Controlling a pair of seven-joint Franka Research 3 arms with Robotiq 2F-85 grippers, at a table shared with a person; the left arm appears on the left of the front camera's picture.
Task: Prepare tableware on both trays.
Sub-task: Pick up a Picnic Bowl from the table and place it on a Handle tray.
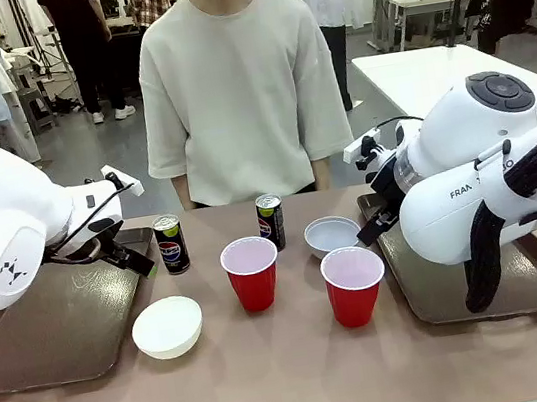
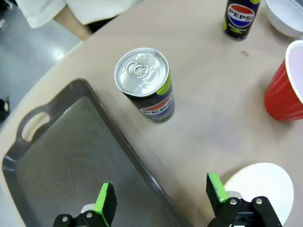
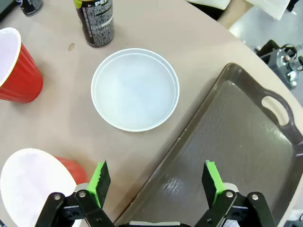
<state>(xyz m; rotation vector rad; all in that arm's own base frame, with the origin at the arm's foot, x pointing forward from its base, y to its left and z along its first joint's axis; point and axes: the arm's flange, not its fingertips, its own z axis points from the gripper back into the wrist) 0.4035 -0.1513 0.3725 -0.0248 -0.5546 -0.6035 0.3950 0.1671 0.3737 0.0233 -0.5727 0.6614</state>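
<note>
Two dark brown trays lie at the table's sides, the left tray (image 1: 36,337) and the right tray (image 1: 524,289), both bare. Between them on the tabletop stand two Pepsi cans (image 1: 171,244) (image 1: 271,222), two red cups (image 1: 252,272) (image 1: 354,285) and two white bowls (image 1: 167,327) (image 1: 332,235). My left gripper (image 1: 136,261) (image 2: 161,203) hovers open over its tray's inner rim (image 2: 123,142), short of the nearer can (image 2: 144,85). My right gripper (image 1: 369,229) (image 3: 156,182) is open above its tray's rim (image 3: 199,123), close to the bowl (image 3: 135,90). Nothing is held.
A person in a pale shirt (image 1: 237,94) stands at the table's far edge, hands out of sight. A white table (image 1: 411,73) stands behind on the right. The tabletop's front strip (image 1: 297,389) is bare.
</note>
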